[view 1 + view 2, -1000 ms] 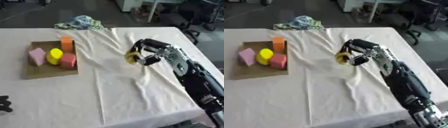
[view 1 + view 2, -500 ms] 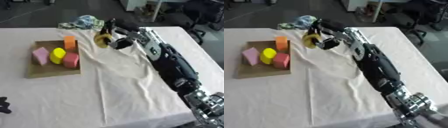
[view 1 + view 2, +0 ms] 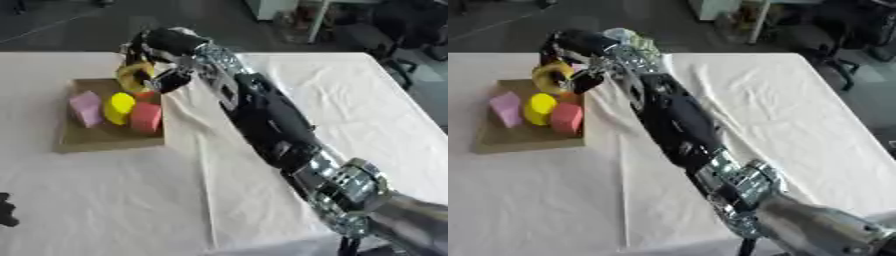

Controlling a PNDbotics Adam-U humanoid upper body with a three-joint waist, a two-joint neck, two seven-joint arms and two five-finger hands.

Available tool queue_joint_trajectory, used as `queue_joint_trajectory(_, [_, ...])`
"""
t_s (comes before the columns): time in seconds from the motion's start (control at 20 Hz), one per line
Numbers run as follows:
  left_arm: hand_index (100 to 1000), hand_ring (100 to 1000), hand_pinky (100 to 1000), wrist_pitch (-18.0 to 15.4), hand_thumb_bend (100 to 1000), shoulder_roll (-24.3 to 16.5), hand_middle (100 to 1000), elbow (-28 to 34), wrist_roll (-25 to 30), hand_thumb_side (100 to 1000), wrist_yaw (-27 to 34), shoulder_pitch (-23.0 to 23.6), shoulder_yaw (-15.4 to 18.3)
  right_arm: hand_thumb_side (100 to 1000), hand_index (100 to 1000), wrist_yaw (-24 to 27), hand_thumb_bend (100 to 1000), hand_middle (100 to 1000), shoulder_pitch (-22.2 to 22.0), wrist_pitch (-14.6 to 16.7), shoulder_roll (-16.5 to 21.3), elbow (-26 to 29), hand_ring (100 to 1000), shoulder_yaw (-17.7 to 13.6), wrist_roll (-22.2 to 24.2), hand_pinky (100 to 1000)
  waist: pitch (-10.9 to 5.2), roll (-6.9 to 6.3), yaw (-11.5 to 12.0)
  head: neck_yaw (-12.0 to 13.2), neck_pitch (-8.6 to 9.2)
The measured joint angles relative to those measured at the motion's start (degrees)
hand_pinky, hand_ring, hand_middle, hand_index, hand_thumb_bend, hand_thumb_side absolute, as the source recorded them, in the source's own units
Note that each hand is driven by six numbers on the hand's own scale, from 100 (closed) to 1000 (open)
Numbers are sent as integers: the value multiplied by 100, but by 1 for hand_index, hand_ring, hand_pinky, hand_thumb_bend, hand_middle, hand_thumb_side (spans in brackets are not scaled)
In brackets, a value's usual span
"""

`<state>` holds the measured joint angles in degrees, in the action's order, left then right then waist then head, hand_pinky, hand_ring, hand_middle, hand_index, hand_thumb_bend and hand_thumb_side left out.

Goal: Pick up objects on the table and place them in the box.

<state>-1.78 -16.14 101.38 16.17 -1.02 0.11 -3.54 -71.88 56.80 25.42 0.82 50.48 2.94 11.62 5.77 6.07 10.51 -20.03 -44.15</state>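
Right hand (image 3: 157, 52): we saw its fingers curled around a yellow object (image 3: 133, 77), over the box's (image 3: 79, 142) far right corner.
Left hand (image 3: 7, 210): we couldn't tell.

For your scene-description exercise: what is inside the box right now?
In the box lie a pink block, a yellow block and a red block. The right hand holds a yellow object above the far corner, covering what lies beneath it.

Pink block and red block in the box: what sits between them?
A yellow rounded block lies between the pink block and the red block in the box, seen clearly in both eye views.
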Motion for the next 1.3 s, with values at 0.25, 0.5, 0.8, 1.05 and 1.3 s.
queue_joint_trajectory(0.25, [740,542,806,6,100,0,574,0,17,1000,1,-1,-18,568,975,-802,247,836,-35,-285,-168,-237,763,-157,-423,750,0,0,3,-17,0])
queue_joint_trajectory(0.5, [740,542,806,8,100,0,574,0,18,1000,1,25,-18,393,978,-1156,187,843,-48,-576,-168,-231,767,-221,-1051,756,0,0,-37,-5,0])
queue_joint_trajectory(0.8, [739,541,807,15,100,-2,574,-1,-4,1000,-1,104,12,139,945,-596,100,752,-264,-514,82,395,689,-240,-1504,737,0,2,-214,116,0])
queue_joint_trajectory(1.05, [739,540,807,24,100,-2,574,-2,-61,1000,-9,195,63,184,918,1086,100,693,-942,-454,673,1395,633,-205,-1595,719,-6,3,-430,333,0])
queue_joint_trajectory(1.3, [739,540,807,24,100,-2,574,-2,-125,1000,-24,231,133,349,885,3211,100,636,-2186,-603,1257,2558,612,-275,-1628,725,-8,4,-593,606,0])
